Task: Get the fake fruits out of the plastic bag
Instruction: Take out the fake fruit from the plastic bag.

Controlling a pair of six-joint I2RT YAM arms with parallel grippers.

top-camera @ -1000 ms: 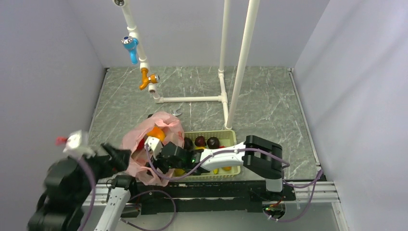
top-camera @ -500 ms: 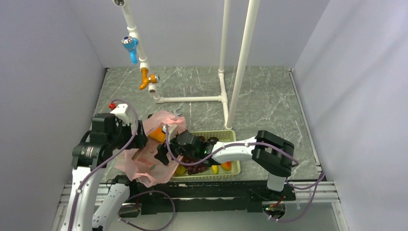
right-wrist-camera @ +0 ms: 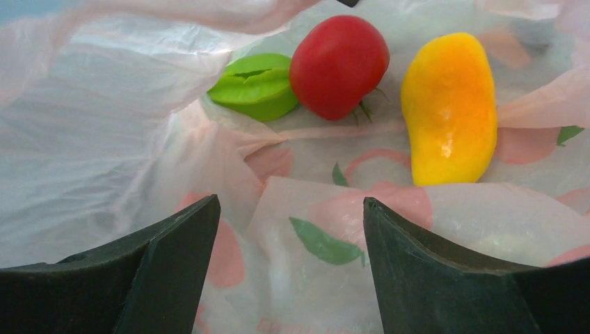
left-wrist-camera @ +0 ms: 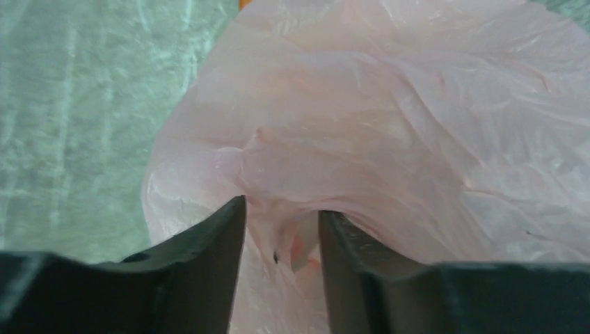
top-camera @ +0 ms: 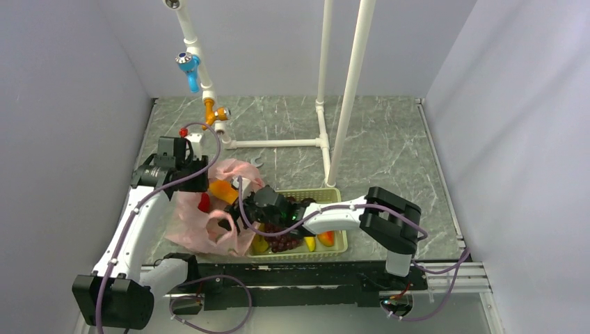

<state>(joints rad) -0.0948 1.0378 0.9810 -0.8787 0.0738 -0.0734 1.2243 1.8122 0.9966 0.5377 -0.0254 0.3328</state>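
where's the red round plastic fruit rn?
Right wrist view, upper centre: the red round plastic fruit lies inside the translucent pink plastic bag, touching the flat green piece at frame-left, with the yellow-orange oval fruit apart at frame-right.

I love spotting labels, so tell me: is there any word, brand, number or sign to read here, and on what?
No text reads clearly anywhere.
On the plastic bag: only pink fruit and green leaf pictures. The faint reddish marks at the bottom edge of the right wrist view may be lettering, but they are too blurred and cut off to read.
On the basket: no writing visible.
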